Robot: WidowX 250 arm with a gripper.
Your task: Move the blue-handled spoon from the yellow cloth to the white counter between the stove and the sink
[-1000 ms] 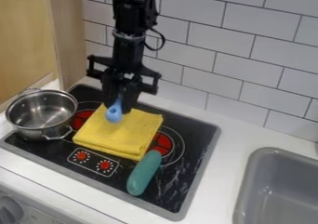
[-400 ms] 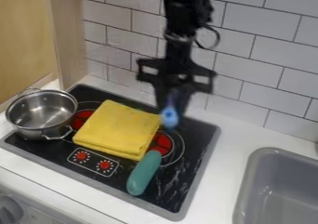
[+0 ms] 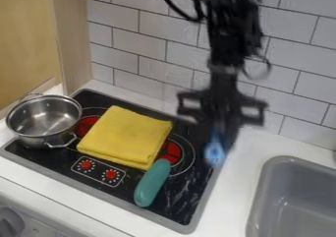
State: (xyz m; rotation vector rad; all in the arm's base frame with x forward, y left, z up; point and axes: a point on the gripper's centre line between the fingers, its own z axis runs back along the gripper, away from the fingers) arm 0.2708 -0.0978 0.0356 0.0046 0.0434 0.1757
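Utensil, blue and round-ended [image 3: 214,153], is held by the gripper [image 3: 220,132], clenched on its upper part, above the right edge of the black stove [image 3: 182,204], between the yellow cloth [image 3: 125,135] on the left and the grey sink [image 3: 257,194] on the near right. It can be judged light, stiff and rather slippery, so it is best gripped squarely along the handle, where twisting is more easily prevented.

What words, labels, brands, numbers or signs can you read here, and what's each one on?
No word, label, brand, number or sign can be read.
Black control panel: white marks around the red knobs, too small to read.
Gray dial: any marks beside it are too blurred.
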